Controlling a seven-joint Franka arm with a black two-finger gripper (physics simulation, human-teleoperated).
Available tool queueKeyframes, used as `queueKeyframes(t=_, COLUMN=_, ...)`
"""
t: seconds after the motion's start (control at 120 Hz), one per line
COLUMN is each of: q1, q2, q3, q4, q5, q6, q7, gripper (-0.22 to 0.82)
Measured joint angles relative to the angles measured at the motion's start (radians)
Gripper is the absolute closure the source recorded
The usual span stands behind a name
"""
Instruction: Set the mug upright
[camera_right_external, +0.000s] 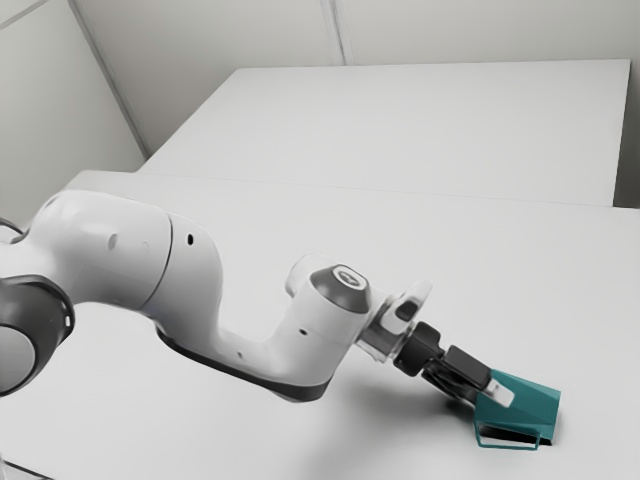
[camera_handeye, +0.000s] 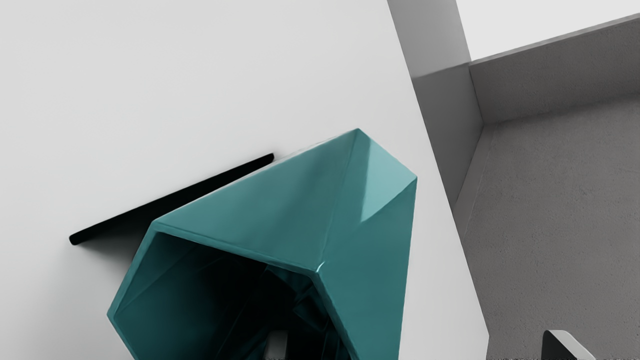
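- Exterior view: the teal faceted mug lies on its side on the white table, well in from the table's far edge and toward the exterior view's right, its mouth facing the gripper.
- The thin angular handle is on the side toward the camera, low by the tabletop.
- Wrist view: one finger reaches into the dark mouth and the other stands outside, with one wall of the mug between them. They stand well apart, a gap showing between the wall and the outer one, so nothing is clamped.
- Past that wall, on the outer finger's side, runs an edge of the table, with floor beyond. The black bar beside the mug is probably its handle in shade.
- To do this well, I would centre the wall between the fingers before closing, so the squeeze doesn't shove the mug toward that edge.
- The slanted facets could let the pads slip; a firm, flat pinch, a small lift, then a slow turn, mouth up and handle clear of the table, should bring the base down level.
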Motion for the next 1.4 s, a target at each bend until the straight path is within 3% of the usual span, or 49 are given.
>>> queueKeyframes(t=0.475, q1=-0.008, q2=0.001, q3=0.001, q4=0.008, q5=0.001, q6=0.002, q7=0.009, gripper=0.61)
queueKeyframes(t=0.617, q1=-0.008, q2=0.0, q3=0.001, q4=0.008, q5=0.002, q6=0.002, q7=0.011, gripper=0.71)
queueKeyframes(t=1.1, q1=0.006, q2=-0.109, q3=0.001, q4=0.002, q5=0.048, q6=0.03, q7=-0.004, gripper=0.78)
queueKeyframes(t=1.4, q1=0.085, q2=-0.222, q3=-0.001, q4=0.004, q5=0.388, q6=0.029, q7=-0.125, gripper=0.78)
